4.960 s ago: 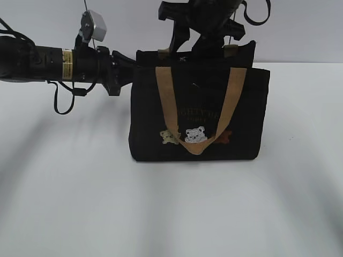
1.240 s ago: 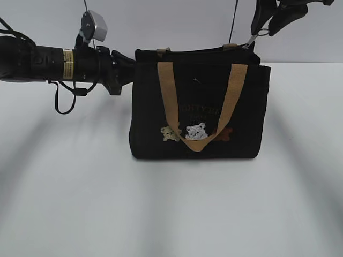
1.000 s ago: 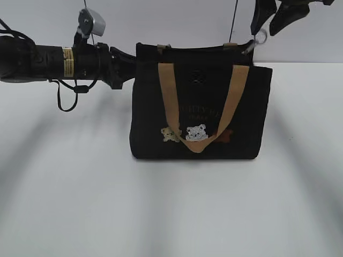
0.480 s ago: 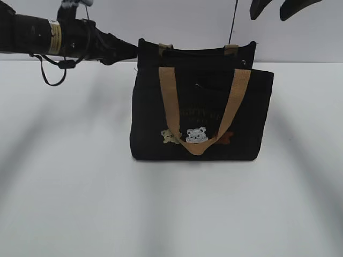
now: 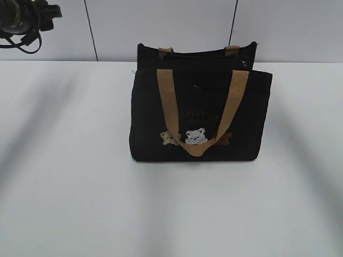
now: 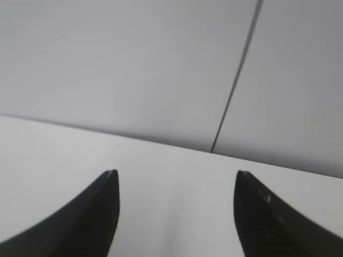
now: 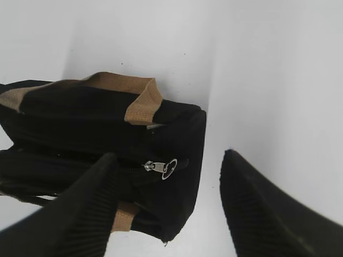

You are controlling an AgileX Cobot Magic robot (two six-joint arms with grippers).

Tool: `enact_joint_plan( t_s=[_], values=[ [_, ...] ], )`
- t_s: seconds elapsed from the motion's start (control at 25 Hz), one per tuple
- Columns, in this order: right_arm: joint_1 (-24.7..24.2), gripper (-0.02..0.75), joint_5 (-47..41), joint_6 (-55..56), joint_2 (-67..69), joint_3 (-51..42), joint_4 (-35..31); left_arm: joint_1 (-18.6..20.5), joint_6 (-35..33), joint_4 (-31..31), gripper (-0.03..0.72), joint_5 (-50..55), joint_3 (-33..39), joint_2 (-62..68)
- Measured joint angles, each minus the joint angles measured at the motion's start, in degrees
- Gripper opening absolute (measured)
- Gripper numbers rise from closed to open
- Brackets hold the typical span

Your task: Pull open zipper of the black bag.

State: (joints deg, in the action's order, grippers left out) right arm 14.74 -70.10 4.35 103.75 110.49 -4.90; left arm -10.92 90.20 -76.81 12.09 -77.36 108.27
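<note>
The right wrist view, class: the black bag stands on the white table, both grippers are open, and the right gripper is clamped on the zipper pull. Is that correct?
Not quite. In the right wrist view the right gripper holds nothing: the zipper pull lies free on the black bag, between the spread jaws. The rest stands.

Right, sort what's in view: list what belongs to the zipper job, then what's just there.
Part of the job:
- black bag
- zipper along its top, silver ring pull at the end
- right gripper, open above the bag, holding nothing
- left gripper, open, empty, away from the bag

Just there:
- white table
- wall behind
</note>
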Motion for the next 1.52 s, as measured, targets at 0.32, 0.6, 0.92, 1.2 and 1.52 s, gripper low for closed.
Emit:
enact_joint_plan(
  t_s=[0.32, 0.6, 0.92, 1.2, 1.52],
  values=[
    [-0.05, 0.451, 0.00, -1.00, -0.78, 0.00, 0.00, -1.01, -54.35, 57.02, 0.513, 19.89, -2.25, -3.22],
    [-4.89, 0.451, 0.00, -1.35, -2.71, -0.24, -0.44, -1.15, -81.04, 75.49, 0.510, 43.20, -7.51, -5.94],
    [-10.17, 0.450, 0.16, -8.70, -12.43, -12.29, -2.81, 0.03, -82.68, 76.06, 0.500, 56.79, -7.51, -13.82],
    [-10.17, 0.450, 0.16, -11.69, -30.84, -34.88, -5.81, 0.25, -82.72, 75.69, 0.500, 57.25, 1.30, -26.90],
    [-10.17, 0.450, 0.10, -10.85, -54.42, -54.97, -5.82, 0.25, -82.72, 75.69, 0.500, 54.83, 20.91, -50.64]
  ],
)
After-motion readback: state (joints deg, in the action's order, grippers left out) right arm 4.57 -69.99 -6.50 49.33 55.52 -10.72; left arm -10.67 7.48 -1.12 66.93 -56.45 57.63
